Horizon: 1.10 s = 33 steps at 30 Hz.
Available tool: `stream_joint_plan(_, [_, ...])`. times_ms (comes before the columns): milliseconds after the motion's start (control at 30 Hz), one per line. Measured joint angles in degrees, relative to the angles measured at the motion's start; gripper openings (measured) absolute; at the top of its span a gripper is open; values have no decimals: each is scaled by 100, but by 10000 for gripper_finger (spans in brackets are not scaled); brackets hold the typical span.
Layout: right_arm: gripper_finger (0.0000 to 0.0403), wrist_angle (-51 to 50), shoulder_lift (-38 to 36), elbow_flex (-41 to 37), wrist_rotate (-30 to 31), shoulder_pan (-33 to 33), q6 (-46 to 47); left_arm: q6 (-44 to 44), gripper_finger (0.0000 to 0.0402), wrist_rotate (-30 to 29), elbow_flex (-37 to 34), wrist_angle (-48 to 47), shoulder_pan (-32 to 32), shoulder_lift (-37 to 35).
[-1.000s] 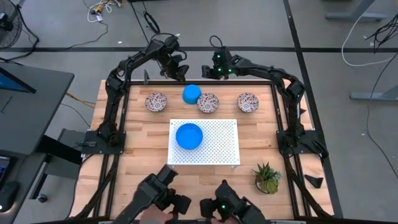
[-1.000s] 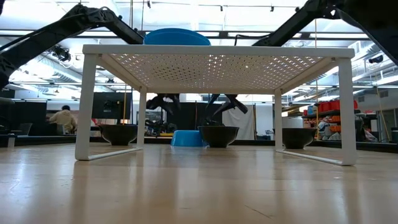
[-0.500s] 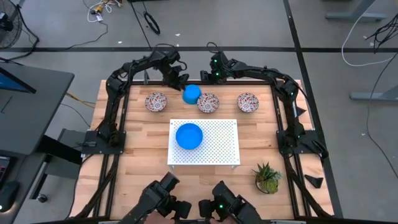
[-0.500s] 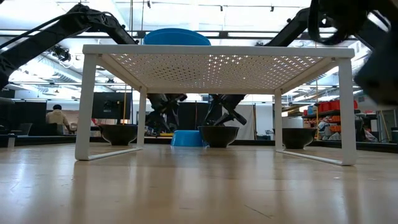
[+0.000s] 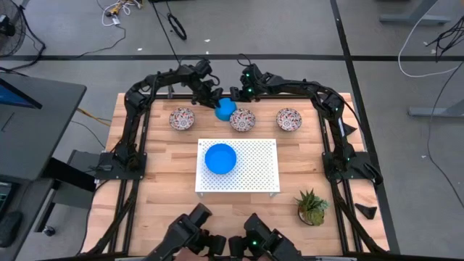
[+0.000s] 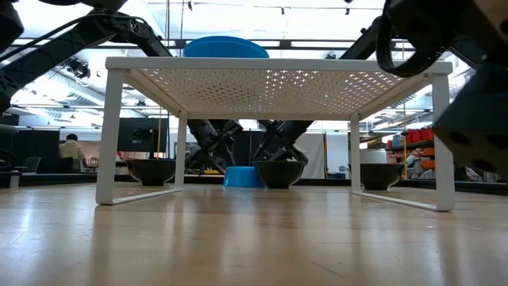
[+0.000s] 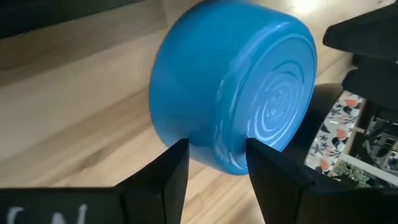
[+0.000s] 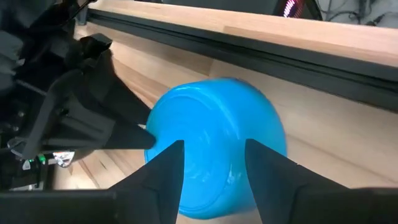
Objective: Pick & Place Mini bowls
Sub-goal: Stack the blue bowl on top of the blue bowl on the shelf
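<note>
Robotics lab: floor cables [image 5: 119,10], desks w/ monitors [image 6: 136,133], red-stocked shelving [image 6: 413,143] behind.

A white perforated board [image 5: 254,170] sits mid-frame on the wooden table [image 5: 156,167], with a small green potted plant [image 5: 312,206] at lower right.

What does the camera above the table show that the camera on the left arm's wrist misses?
Only the overhead view shows the white perforated board carrying a blue bowl and both arms whole. Only the left wrist view shows the upturned blue bowl's ringed underside. Both show that upturned bowl and a floral bowl beside it.
</note>
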Motion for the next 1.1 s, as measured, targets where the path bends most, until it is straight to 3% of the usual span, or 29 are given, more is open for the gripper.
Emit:
stream_joint_plan(300, [170, -536, 0, 0, 176, 6, -262, -214, 165, -31, -5, 294, -67, 0])
stream_joint_plan(1100, [170, -157, 0, -2, -567, 7, -215, -398, 165, 452, -16, 386, -102, -8])
